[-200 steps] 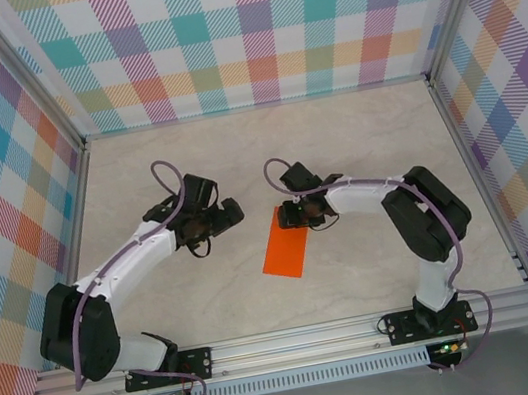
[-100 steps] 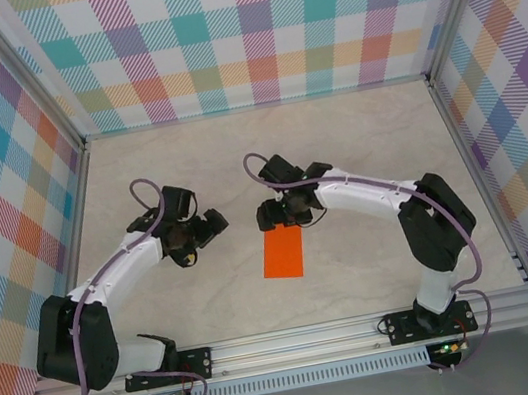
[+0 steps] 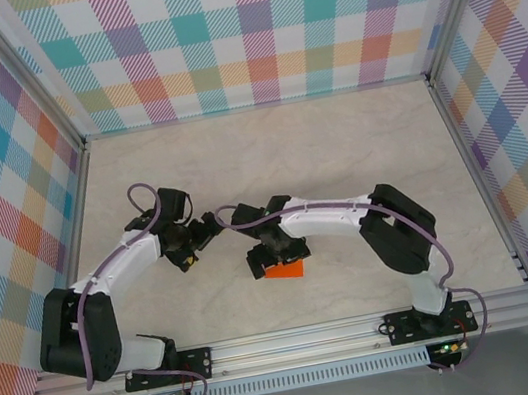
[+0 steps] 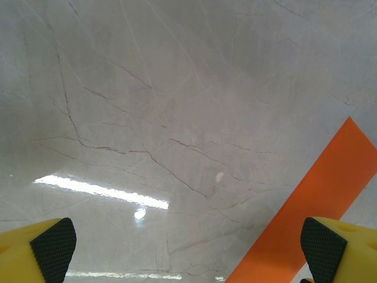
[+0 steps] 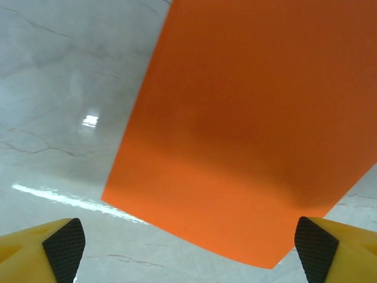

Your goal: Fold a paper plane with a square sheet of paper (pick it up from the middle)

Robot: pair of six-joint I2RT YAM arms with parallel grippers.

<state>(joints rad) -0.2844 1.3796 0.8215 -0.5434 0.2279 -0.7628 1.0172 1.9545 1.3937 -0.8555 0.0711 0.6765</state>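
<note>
I take the aluminium rail (image 3: 298, 342) at the near edge as my reference. The orange sheet of paper (image 3: 286, 271) lies flat on the marble table (image 3: 336, 145) a little beyond the rail's middle. In the top view it is mostly hidden under the right gripper (image 3: 272, 257), which hangs directly over it. From the right wrist I see its black pads (image 5: 63, 243) spread wide at the frame's corners, with the sheet lying ahead of them, not pinched. The left gripper (image 3: 200, 237) sits farther from the rail and toward its left end, jaws equally wide and nothing between its pads (image 4: 54, 243). A strip of the sheet shows beside its right finger.
</note>
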